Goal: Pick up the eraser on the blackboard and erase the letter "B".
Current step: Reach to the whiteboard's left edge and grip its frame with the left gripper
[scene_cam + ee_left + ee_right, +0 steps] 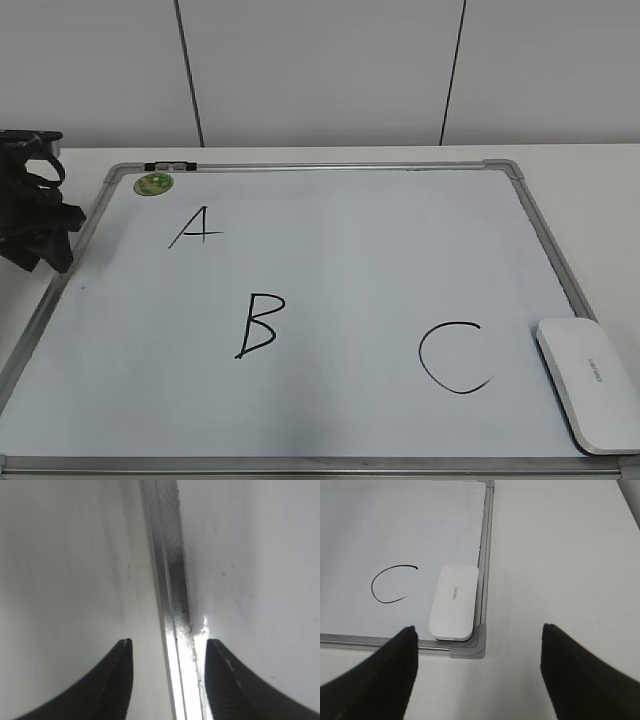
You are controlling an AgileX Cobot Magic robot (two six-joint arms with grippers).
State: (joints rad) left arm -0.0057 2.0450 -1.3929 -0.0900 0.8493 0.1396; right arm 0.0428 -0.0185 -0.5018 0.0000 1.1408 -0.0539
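1. The large white dry-erase blackboard with a silver metal frame [330, 300] lies flat on a white table [590, 190].
2. The white, smooth, rounded-rectangular plastic eraser [590, 382] rests in the board's near right corner, against the frame, just right of the black hand-drawn letter "C" [452, 357].
3. The black, slightly slanted, hand-drawn letter "B" [257, 326] sits near the board's middle, below the black letter "A" [196, 227].
4. A small green round magnet [154, 184] sits in the far left corner.
5. The black left gripper [167, 675] hangs over the left frame edge, claw released, fingers astride the rail.
6. The black right gripper [477, 675] hovers beyond the eraser corner, claw spread wide, holding nothing.
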